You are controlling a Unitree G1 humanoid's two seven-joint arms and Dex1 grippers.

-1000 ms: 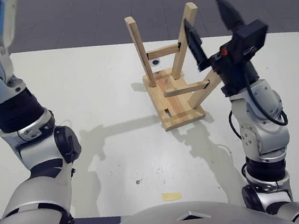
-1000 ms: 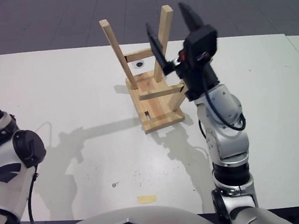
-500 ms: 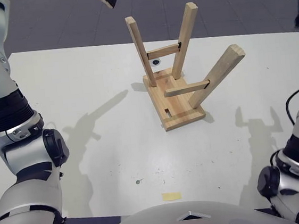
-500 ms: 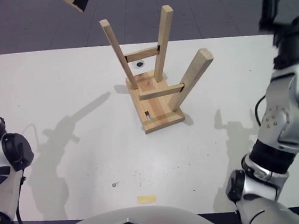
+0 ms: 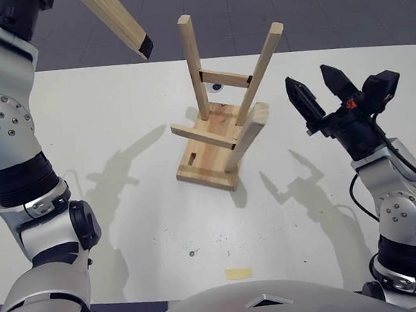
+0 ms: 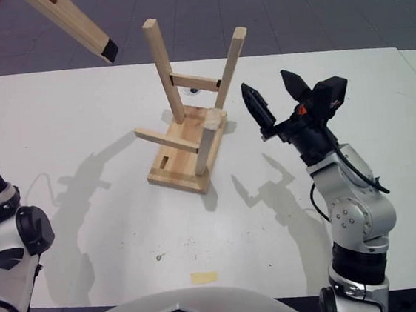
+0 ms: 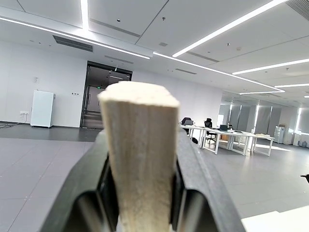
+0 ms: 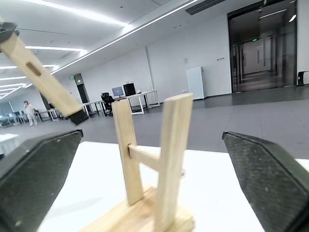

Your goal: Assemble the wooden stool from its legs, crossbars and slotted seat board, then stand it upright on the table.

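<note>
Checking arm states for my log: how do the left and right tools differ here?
The left tool is shut on a loose wooden leg, held high over the table's far left; the right tool is open, empty, lower, just right of the upturned stool. Neither touches the stool.

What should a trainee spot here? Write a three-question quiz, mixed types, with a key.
1. True or false: the right gripper is shut on a crossbar.
2. The left gripper holds: A) a crossbar, B) a loose leg, C) nothing.
3. Fill in: ___ legs stand in the seat board.
Key: 1 false; 2 B; 3 three.
</note>
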